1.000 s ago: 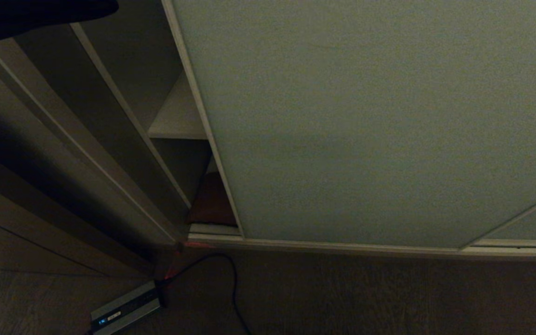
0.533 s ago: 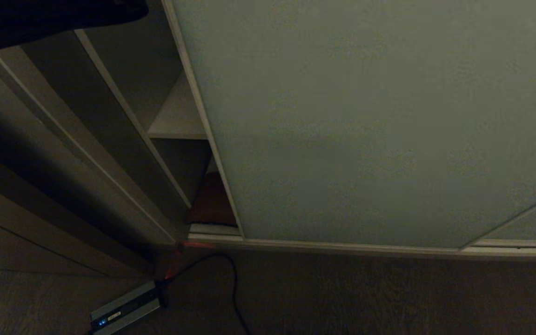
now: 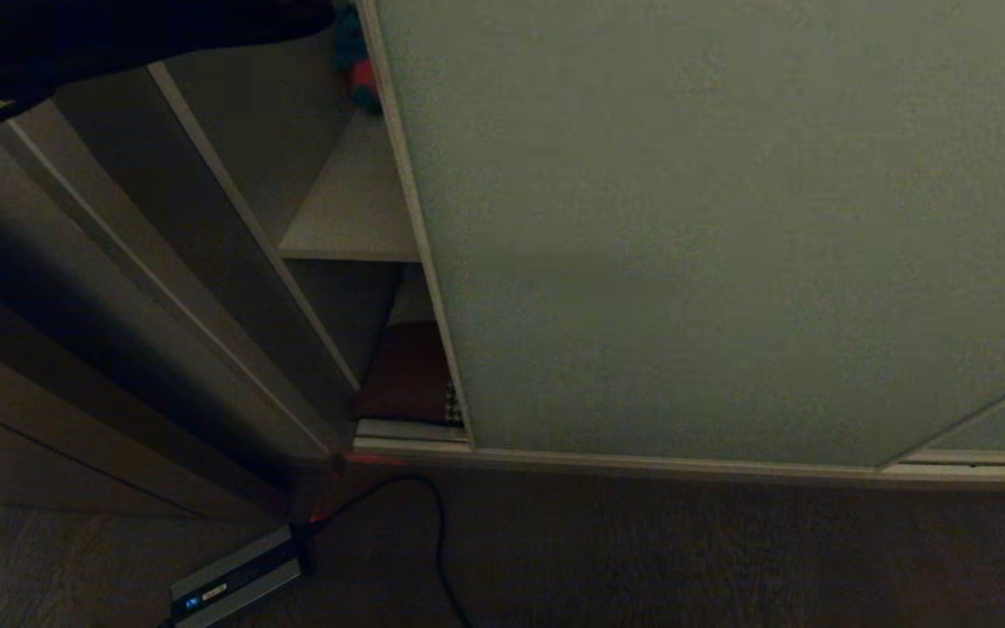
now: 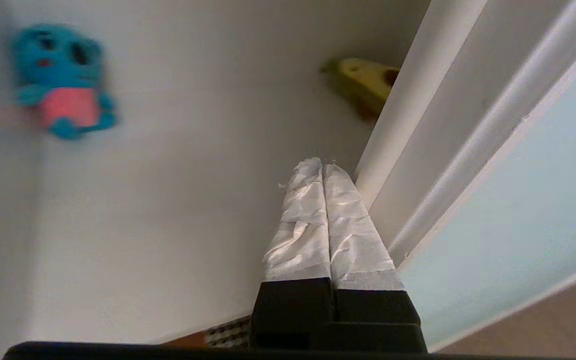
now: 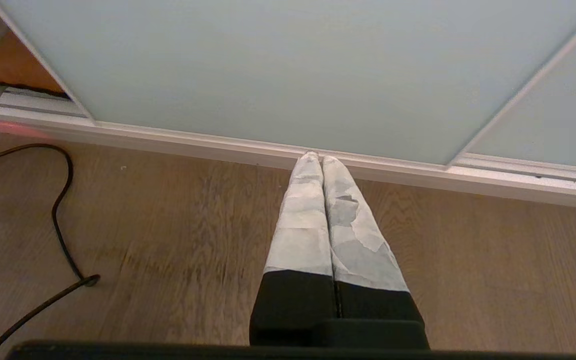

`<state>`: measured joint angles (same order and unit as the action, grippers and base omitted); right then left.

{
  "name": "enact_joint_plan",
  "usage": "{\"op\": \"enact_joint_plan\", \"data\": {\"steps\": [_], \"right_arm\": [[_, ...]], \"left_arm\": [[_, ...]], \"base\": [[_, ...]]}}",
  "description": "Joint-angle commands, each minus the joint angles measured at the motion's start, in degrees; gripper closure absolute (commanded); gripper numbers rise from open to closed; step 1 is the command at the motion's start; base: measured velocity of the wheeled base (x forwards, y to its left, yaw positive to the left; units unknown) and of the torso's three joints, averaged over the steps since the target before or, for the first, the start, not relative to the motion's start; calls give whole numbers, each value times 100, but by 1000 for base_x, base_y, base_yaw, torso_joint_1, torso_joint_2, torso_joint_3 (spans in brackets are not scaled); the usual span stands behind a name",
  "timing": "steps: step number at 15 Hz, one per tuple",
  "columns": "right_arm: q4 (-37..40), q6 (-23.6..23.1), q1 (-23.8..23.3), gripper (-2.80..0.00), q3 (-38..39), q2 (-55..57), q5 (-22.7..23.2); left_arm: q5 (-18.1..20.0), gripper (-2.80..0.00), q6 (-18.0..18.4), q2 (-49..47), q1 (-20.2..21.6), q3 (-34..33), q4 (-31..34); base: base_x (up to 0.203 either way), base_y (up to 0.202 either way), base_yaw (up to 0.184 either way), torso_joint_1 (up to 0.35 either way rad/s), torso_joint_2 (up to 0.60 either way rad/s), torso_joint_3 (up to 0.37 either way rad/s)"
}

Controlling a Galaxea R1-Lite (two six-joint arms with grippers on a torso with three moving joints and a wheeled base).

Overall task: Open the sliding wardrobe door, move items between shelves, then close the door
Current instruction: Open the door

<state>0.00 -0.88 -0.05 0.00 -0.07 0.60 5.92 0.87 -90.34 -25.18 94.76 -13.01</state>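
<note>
**Sliding the wardrobe door: push on the frame edge, not the panel**

So the sliding wardrobe door [image 3: 729, 235] is only part open here. From the head view you can see a narrow gap on its left with one of the shelves [image 3: 354, 209] showing, plus a sliver of houndstooth cushion [image 3: 453, 403] low down near the floor rails [image 3: 642, 462], mostly hidden behind the door edge.

The left gripper [image 4: 322, 167] has its taped fingers pinched fully together, holding nothing, and it sits right beside the door's pale frame edge [image 4: 398, 150], inside the opening over the shelf. Whether it's actually touching the frame I can't tell. A blue plush toy [image 4: 63, 80] and a yellow thing [image 4: 363, 82] are further back on that shelf, well clear of the fingers.

The right gripper [image 5: 316, 157] is also pinched shut and empty, parked low over the wood floor [image 5: 168, 225], pointing at the rail.

My take on doing this step well:

- Use the closed fingers like a blunt stick against the frame edge, since the flat panel gives no purchase.
- Push along the rails, not into the wardrobe, or the door could bind.
- Keep the fingertips above the shelf board so they don't drag.
- Open it wide enough to clear the cushion before reaching in.

Also mind the power brick [image 3: 236, 580] and its cable [image 3: 437, 541] on the floor.
</note>
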Motion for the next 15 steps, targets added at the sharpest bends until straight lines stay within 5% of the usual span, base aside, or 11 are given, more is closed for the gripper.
{"op": "enact_joint_plan", "data": {"steps": [1,15], "right_arm": [[0,0,-1,0,18,-1,2],[0,0,-4,0,18,-1,2]], "left_arm": [[4,0,45,-156,-283,38,18],[-55,0,261,-1785,-1760,1478,-79]], "base": [[0,0,0,0,0,0],[0,0,0,0,0,0]]}}
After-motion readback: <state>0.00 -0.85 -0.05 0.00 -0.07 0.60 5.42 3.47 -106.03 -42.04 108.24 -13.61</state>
